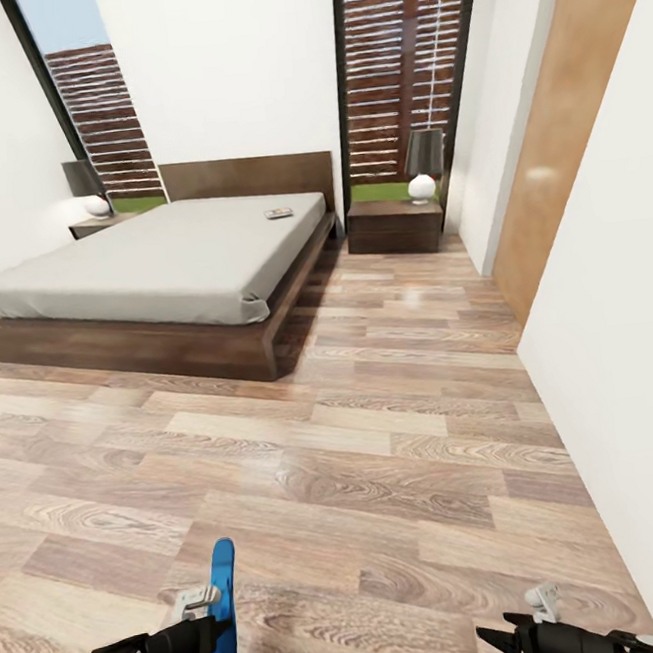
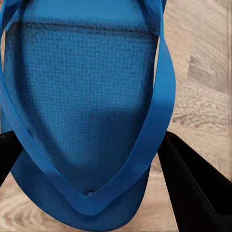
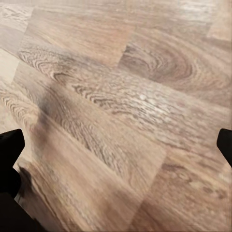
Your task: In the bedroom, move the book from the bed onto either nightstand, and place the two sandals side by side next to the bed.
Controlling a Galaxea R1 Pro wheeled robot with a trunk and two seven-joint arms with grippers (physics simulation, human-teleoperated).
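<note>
Left end effector (image 1: 208, 608) clamped on blue sandal (image 1: 223, 609), carried edge-up above floor (image 1: 381, 461). Judged light, flexible; sole edge grip adequate. Right end effector (image 1: 519, 628) spread, empty. Book (image 1: 278, 213) on bed (image 1: 159, 264).

Two dark-shaded lamps (image 1: 424, 163) (image 1: 86, 187) with white bases, wooden door (image 1: 556, 121).

Open floor (image 1: 379, 442): bare wood planks from the robot to the bed; free passage.
Bed (image 1: 160, 274): low platform blocking the left half ahead.
Aisle: clear strip between bed and right wall (image 1: 607, 317), leading to the nightstand (image 1: 394, 225).
Nightstand top: occupied by a lamp (image 1: 422, 166).
Left gripper (image 1: 211, 610): carries a sandal (image 1: 223, 609).
</note>
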